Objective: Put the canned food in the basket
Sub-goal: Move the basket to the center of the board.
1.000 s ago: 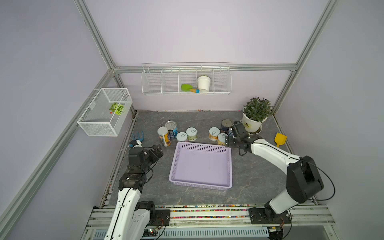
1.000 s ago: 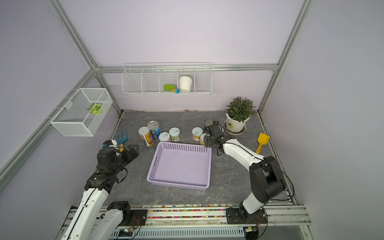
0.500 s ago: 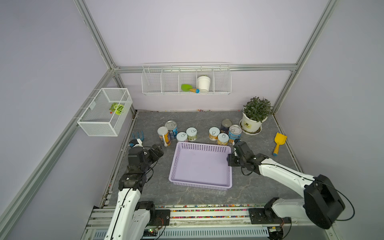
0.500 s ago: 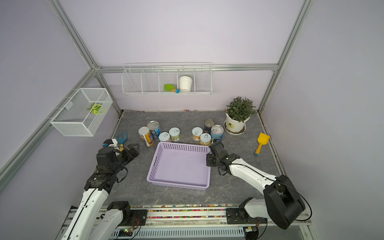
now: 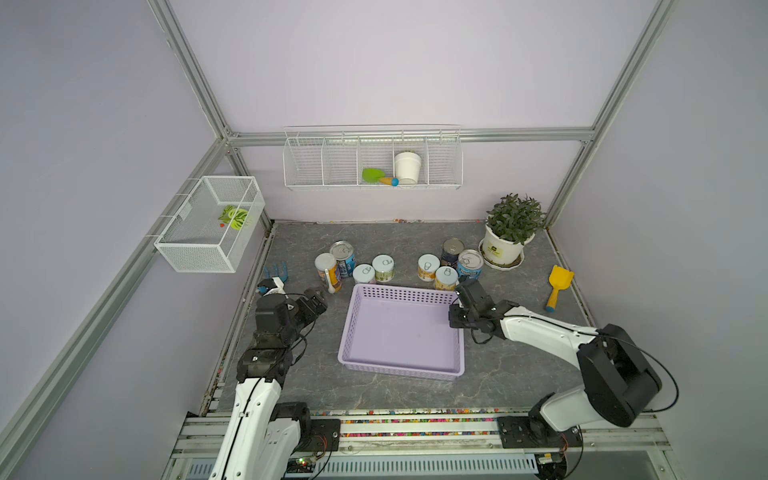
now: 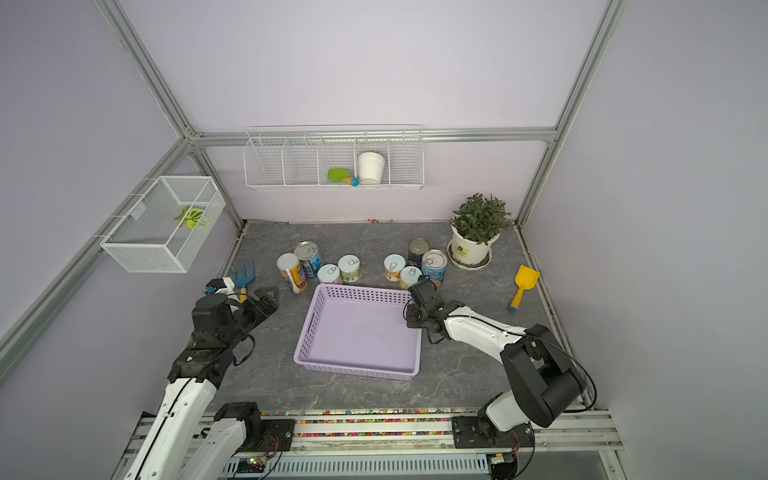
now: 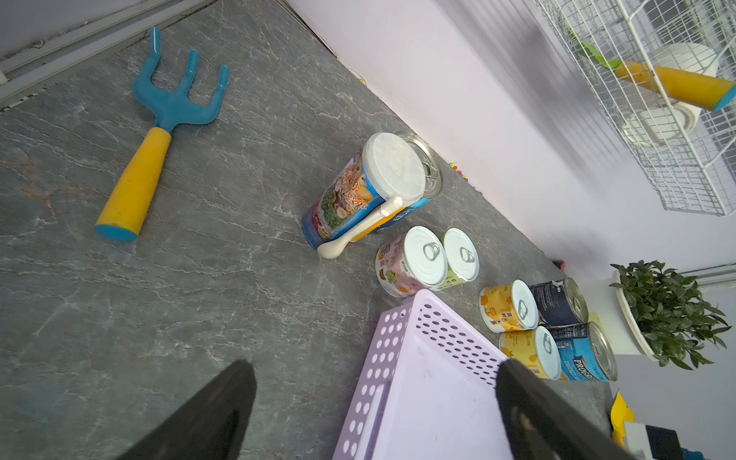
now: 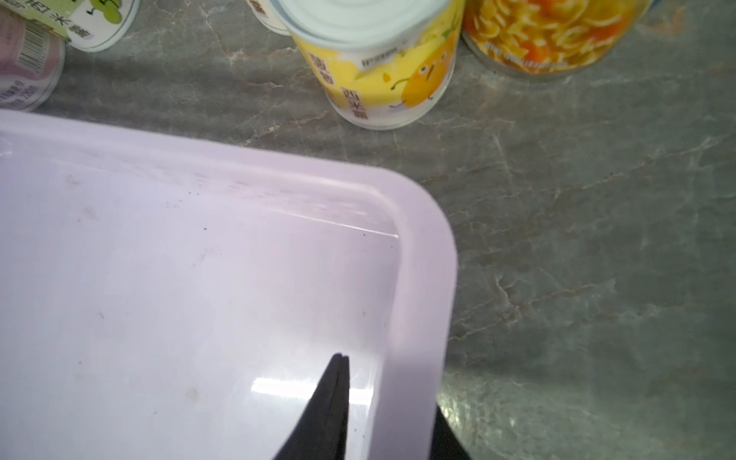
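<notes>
The canned food stands in a row behind the basket: a tall white-lidded can [image 5: 325, 266], a blue can [image 5: 343, 254], two short white-topped cans [image 5: 364, 273] [image 5: 383, 268], two yellow ones [image 5: 429, 267] [image 5: 446, 277], a dark can [image 5: 452, 249] and a blue one [image 5: 470, 264]. The lilac basket [image 5: 401, 372] holds nothing. My right gripper [image 5: 454, 316] [image 8: 398, 398] is shut on the basket's right wall [image 8: 414, 318], one finger inside, one outside. Left of the basket, my left gripper [image 5: 318, 299] [image 7: 372, 370] hovers open and holds nothing.
A blue and yellow hand rake [image 5: 275, 272] lies by the left wall. At the back right stands a potted plant [image 5: 505, 245], with a yellow scoop [image 5: 557, 286] nearer the front. Two white wire baskets [image 5: 372, 160] [image 5: 208, 226] hang on the walls.
My right gripper came forward from the cans at the back right to the basket's right wall and shut on it. The left arm and the basket stayed put.
</notes>
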`<state>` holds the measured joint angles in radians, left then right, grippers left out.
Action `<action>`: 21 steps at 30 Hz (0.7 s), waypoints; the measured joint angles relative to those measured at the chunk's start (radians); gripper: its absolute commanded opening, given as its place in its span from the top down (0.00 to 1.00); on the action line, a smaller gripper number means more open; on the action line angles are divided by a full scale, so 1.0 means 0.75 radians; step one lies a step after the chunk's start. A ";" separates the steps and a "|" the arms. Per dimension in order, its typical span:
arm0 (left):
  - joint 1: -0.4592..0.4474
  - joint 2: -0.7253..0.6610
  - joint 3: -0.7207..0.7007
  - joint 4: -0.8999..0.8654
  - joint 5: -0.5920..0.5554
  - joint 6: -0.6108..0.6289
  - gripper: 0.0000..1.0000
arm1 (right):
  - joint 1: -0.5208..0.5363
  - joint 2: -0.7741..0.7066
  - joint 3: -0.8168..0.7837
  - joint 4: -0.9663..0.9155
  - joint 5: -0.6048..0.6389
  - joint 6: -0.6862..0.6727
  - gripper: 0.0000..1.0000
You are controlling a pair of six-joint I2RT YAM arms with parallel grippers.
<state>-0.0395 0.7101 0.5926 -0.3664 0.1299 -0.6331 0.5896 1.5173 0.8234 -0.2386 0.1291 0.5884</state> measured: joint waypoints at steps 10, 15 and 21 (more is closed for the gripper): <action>0.000 0.000 0.000 -0.001 0.000 -0.003 0.01 | 0.006 0.195 0.201 -0.021 0.040 -0.012 0.96; 0.000 0.000 0.000 -0.001 -0.001 -0.003 0.01 | 0.007 0.264 0.279 -0.044 0.074 -0.010 0.98; 0.000 0.001 0.000 -0.001 -0.001 -0.003 0.01 | 0.013 0.330 0.366 -0.096 0.129 -0.003 0.98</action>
<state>-0.0395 0.7109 0.5926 -0.3672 0.1295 -0.6350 0.5995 1.7649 1.0977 -0.3107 0.2256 0.5861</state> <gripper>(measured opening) 0.986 0.149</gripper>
